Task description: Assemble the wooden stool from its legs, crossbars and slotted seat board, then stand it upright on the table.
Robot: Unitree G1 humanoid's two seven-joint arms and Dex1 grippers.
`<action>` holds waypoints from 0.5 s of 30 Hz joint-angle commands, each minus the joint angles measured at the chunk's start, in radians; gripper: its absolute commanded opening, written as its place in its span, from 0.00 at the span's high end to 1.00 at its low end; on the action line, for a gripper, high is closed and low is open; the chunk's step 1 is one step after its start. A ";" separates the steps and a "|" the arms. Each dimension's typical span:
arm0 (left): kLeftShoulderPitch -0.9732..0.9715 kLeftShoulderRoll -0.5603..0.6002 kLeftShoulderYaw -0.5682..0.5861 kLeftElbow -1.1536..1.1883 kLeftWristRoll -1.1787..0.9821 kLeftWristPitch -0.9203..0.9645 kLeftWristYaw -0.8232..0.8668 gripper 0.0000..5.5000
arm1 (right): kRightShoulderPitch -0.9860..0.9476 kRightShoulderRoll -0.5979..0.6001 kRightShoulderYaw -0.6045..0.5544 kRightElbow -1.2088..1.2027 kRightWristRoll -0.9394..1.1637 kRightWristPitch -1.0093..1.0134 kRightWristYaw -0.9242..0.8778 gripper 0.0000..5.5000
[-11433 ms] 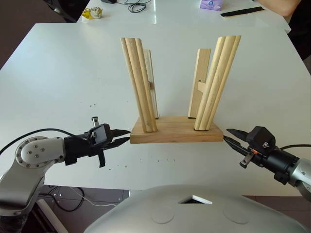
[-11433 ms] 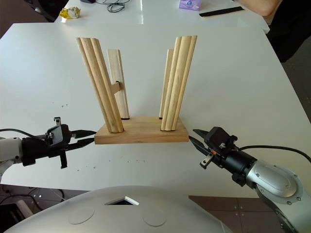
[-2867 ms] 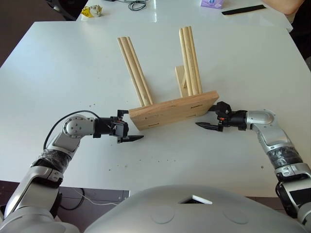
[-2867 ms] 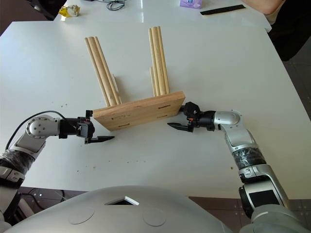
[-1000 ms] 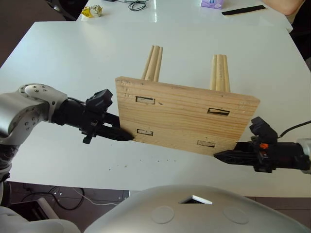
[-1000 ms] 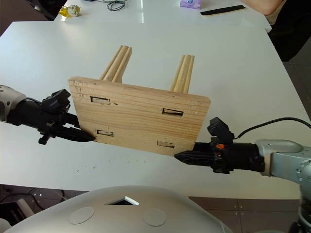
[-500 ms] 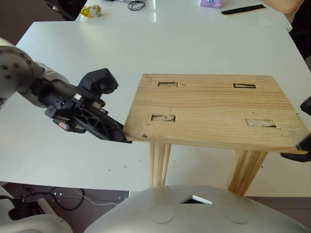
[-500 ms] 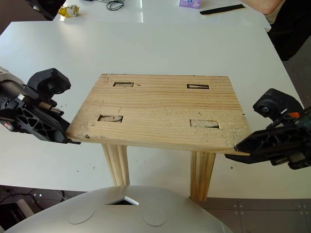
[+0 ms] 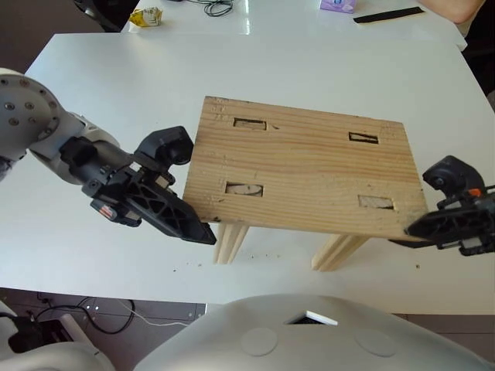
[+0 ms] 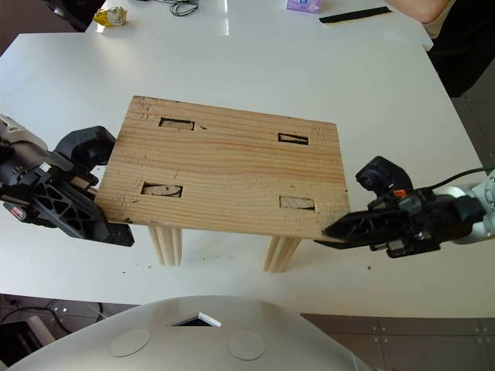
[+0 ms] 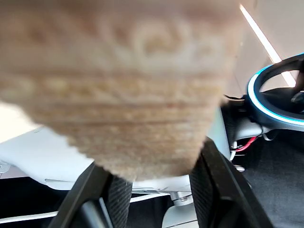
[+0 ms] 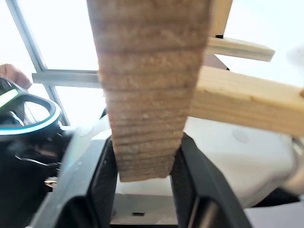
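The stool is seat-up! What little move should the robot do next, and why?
Probably ease the stool down until its legs sit firmly on the table. The left gripper and right gripper clamp near corners of the seat board, and whether the legs touch yet is unclear, so releasing seems premature.

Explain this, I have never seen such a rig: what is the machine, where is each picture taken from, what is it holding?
It is a humanoid robot with two arms, each ending in two-fingered jaws. Two pictures come from cameras in its head, looking down over a white table. The other two come from cameras on its wrists, so the wood looms close. The left jaws and right jaws each clamp an opposite edge of the wooden stool, seat up, legs down. Whether the legs touch the table, I cannot tell.
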 commanded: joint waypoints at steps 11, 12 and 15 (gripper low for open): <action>0.352 -0.009 0.331 -0.149 0.325 -0.230 0.035 0.51 | -0.068 -0.008 0.086 -0.114 -0.010 -0.490 -0.668 0.59; 0.349 -0.019 0.338 -0.137 0.333 -0.225 0.037 0.48 | -0.071 -0.006 0.091 -0.106 -0.010 -0.492 -0.675 0.56; 0.358 -0.018 0.359 -0.123 0.379 -0.220 0.002 0.38 | -0.082 0.006 0.096 -0.076 -0.010 -0.483 -0.672 0.47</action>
